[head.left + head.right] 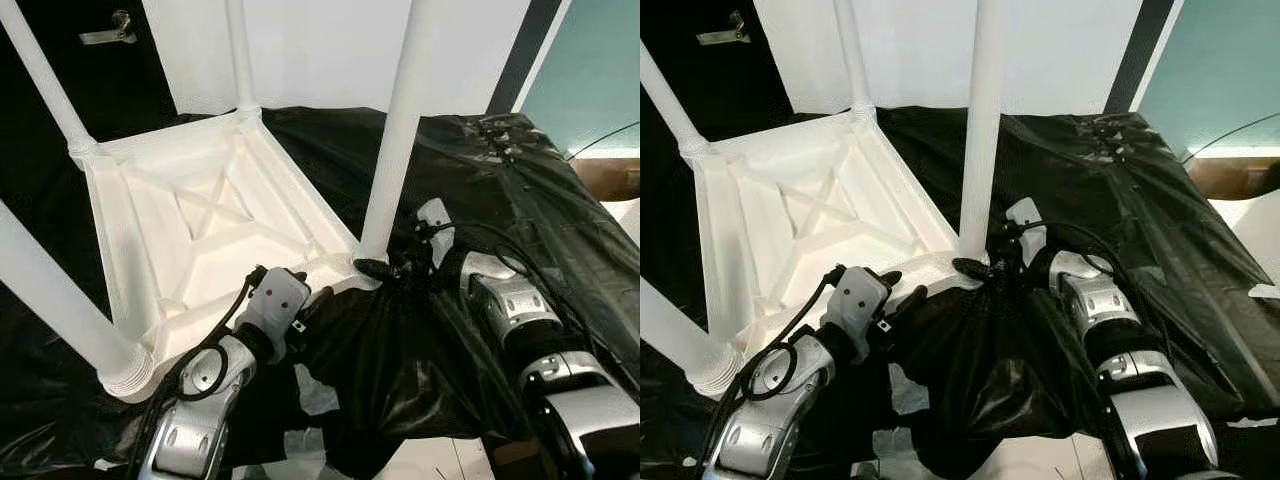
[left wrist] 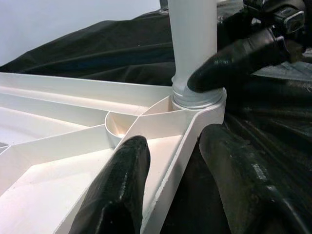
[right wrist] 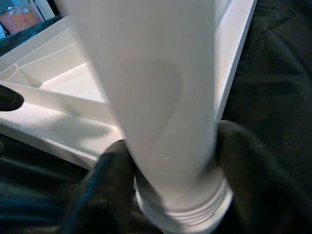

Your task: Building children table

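Table top: the white children's table top [image 1: 215, 215] lies upside down on the black plastic sheet [image 1: 520, 210], ribbed underside up, with a raised X brace at its centre.

Legs: four white legs stand up from the corners of the table top. The near right leg [image 1: 395, 130] sits upright in its corner socket [image 2: 197, 100]; the far leg [image 1: 240, 55], the far left leg [image 1: 45, 85] and the near left leg [image 1: 60, 300] stand at the other three corners.

Right tool: my right tool [image 3: 170, 165] is clenched on the near right leg, low down, just above the socket. In the right wrist view one black finger [image 3: 105, 180] presses each side of the leg base, above the threaded collar [image 3: 183, 207].

Left tool: my left tool [image 2: 178, 165] is at the near edge of the table top, beside the same corner. Its fingers are spread; one finger [image 2: 119, 187] lies inside the frame on the underside, the other [image 2: 243, 180] outside on the black sheet, with the edge rail between them. I cannot tell whether either presses on the rail.

Arms: both silver arms reach forward from the near side, the left arm [image 1: 200, 410] toward the near edge, the right arm [image 1: 520, 310] toward the near right leg.

Surroundings: a white wall [image 1: 330, 45] stands behind the table top; a dark door with a metal handle [image 1: 110, 30] is beyond its far left corner.
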### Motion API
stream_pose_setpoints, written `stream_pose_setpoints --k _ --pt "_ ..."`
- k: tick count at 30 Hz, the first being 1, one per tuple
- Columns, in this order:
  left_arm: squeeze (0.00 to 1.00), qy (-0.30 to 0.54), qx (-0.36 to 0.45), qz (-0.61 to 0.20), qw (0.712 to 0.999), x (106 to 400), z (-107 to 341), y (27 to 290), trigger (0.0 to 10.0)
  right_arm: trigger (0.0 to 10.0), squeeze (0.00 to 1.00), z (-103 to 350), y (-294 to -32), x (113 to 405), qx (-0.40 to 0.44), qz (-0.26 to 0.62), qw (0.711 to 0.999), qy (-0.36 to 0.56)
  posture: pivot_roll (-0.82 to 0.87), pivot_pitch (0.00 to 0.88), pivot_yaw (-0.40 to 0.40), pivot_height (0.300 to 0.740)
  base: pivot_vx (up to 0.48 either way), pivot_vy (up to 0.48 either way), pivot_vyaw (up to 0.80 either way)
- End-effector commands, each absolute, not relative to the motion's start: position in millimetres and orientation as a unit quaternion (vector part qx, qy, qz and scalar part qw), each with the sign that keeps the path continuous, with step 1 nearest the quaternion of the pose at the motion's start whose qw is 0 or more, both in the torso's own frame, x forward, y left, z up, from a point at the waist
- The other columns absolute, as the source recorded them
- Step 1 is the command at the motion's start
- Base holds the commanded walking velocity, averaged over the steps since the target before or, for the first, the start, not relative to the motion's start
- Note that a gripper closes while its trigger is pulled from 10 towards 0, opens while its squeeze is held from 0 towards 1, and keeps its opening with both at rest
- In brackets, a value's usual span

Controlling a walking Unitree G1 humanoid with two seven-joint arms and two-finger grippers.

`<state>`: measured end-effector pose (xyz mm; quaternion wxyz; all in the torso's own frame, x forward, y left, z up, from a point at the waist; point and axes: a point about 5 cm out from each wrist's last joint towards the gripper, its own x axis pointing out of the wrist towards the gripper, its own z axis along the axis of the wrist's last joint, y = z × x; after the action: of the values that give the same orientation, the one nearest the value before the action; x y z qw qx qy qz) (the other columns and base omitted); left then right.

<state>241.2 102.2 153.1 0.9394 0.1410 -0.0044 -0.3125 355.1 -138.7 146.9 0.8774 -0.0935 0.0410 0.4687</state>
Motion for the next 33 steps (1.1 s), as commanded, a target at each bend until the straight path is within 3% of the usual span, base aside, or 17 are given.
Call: stream_pose_setpoints --k 1,7,14,15,17,18,24,33 --pt "0.00 0.002 0.140 -0.319 0.937 240.3 152.4 101.2 10.0 0.0 0.00 142.4 -138.0 354.0 -0.102 0.479 0.870 0.052 0.14 0.040 -0.047 0.740 0.000 0.000 0.00" --pt "0.00 0.005 0.139 -0.316 0.938 238.9 152.0 101.4 10.0 0.0 0.00 134.9 -132.3 351.8 -0.110 0.451 0.884 0.057 0.14 0.043 -0.054 0.740 0.000 0.000 0.00" --pt "0.00 0.009 0.135 -0.319 0.938 234.8 149.3 98.5 10.0 0.0 0.00 119.5 -119.5 342.0 -0.078 0.360 0.927 0.067 0.14 0.044 -0.062 0.740 0.000 0.000 0.00" --pt "0.00 0.010 0.132 -0.322 0.938 234.2 148.5 97.0 10.0 3.7 0.00 111.8 -114.8 338.1 -0.061 0.303 0.948 0.080 0.13 0.044 -0.062 0.740 0.000 0.000 0.00" --pt "0.00 0.010 0.132 -0.322 0.938 234.2 148.5 97.0 10.0 3.7 0.00 111.8 -114.8 338.1 -0.061 0.303 0.948 0.080 0.13 0.044 -0.062 0.740 0.000 0.000 0.00" --pt "0.00 0.010 0.131 -0.324 0.937 234.1 148.0 95.7 10.0 10.0 0.00 108.6 -111.2 335.9 -0.053 0.265 0.959 0.083 0.13 0.040 -0.065 0.740 0.000 0.000 0.00" --pt "0.00 0.010 0.130 -0.327 0.936 235.2 148.0 93.4 10.0 10.0 0.00 98.5 -94.4 324.4 -0.014 0.182 0.979 0.089 0.12 0.036 -0.064 0.740 0.000 0.000 0.00" --pt "0.00 0.011 0.132 -0.325 0.937 235.7 148.8 95.7 10.0 10.0 0.00 100.9 -78.7 317.4 0.006 0.184 0.980 0.080 0.12 0.037 -0.062 0.740 0.000 0.000 0.00"
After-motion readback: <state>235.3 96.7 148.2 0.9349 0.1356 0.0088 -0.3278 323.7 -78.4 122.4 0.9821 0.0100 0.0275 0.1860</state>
